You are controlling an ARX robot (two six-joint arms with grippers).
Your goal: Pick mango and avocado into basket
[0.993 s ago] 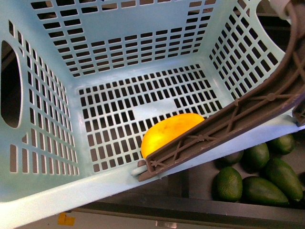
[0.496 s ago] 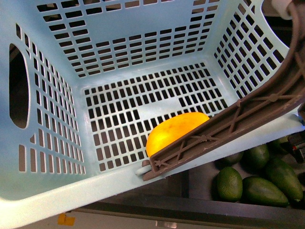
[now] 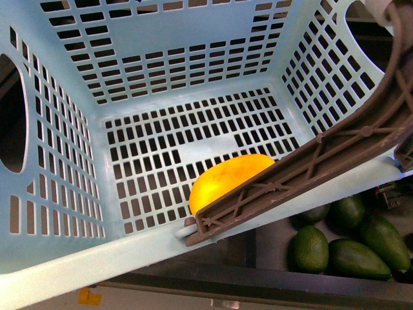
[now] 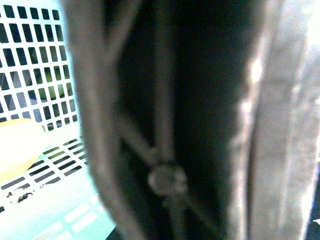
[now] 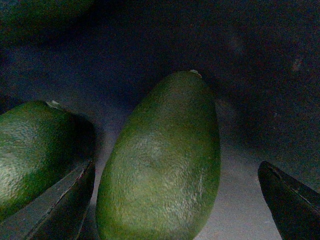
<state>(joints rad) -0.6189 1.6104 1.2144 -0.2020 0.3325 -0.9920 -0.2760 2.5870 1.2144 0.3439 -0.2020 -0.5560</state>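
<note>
Right gripper fingers open, straddling avocado, no contact visible. Likely firm, fairly heavy, dull skin grippy: take it across the widest belly. Mango lies in basket, against near wall. Left fingers unseen.

Front bright, sharp; L wrist blurry (close-up); R wrist dim.

**A:** anyone catch the basket colour?
**B:** pale teal, slotted grid all over, brown handle. mango is plain yellow-orange, and the avocados at 4 o'clock are dark green, finely pebbled.
</note>
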